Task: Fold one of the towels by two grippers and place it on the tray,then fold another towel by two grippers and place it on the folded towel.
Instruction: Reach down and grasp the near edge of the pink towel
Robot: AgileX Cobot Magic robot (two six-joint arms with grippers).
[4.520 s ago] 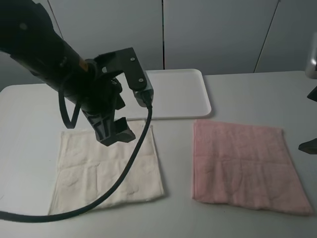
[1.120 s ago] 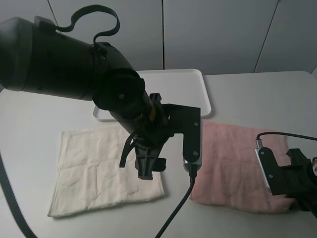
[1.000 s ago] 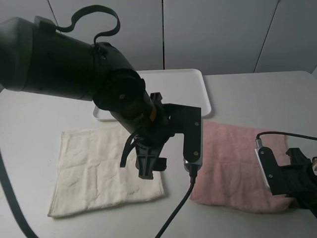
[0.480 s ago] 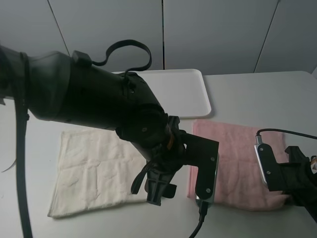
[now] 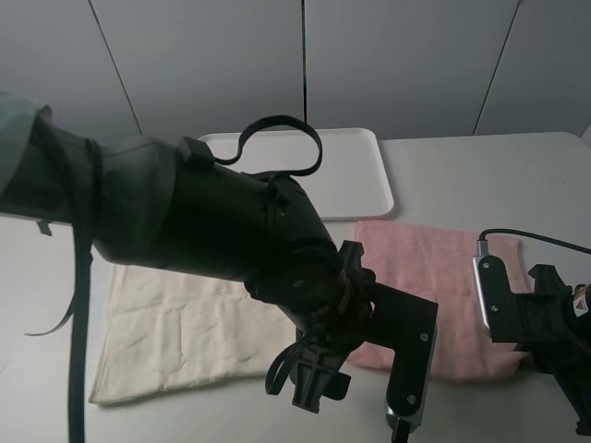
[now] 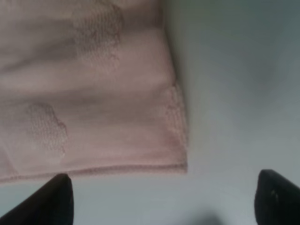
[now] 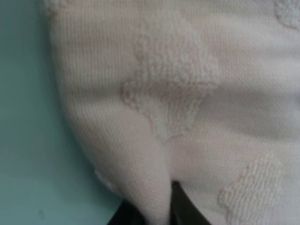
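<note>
1 embossed pink terry towel [image 5: 434, 268]: R claw [image 7: 151, 212] pinches puckered edge, L claw [image 6: 164, 199] gapes over square corner.

The first towel [image 5: 434, 272] lies flat on the tabletop [image 5: 489, 175], its near left corner just ahead of the spread left jaws and its near right corner nipped between the right jaws. The second towel [image 5: 175, 328] lies left of both jaws, apart from the first. The tray [image 5: 346, 175] sits beyond the jaws, behind both towels.
</note>
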